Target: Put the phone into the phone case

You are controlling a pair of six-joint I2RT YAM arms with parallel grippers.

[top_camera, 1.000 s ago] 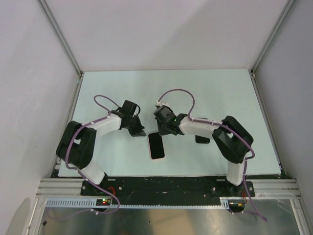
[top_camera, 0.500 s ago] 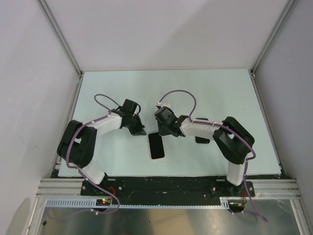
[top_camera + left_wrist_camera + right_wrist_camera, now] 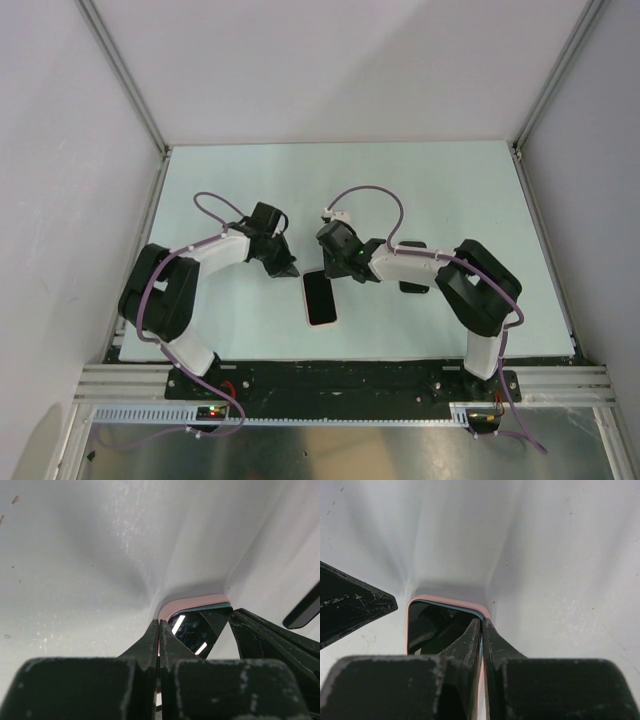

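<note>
The phone (image 3: 321,296), black screen up, lies inside the pink phone case (image 3: 309,305) on the table. My left gripper (image 3: 289,270) is shut, its tips at the case's far left corner. In the left wrist view its tips (image 3: 159,623) meet at the pink rim (image 3: 192,601) next to the screen (image 3: 192,630). My right gripper (image 3: 336,272) is shut at the far right corner. In the right wrist view its tips (image 3: 481,621) rest over the screen edge (image 3: 432,627) and pink rim (image 3: 445,600). Neither gripper holds anything.
A small black object (image 3: 413,286) lies on the table right of the phone, under the right forearm. It also shows in the left wrist view (image 3: 305,611). White walls enclose the pale green table (image 3: 440,190) on three sides.
The right arm's wrist has shifted slightly over the phone's far right corner. The left arm and the phone have hardly moved.
</note>
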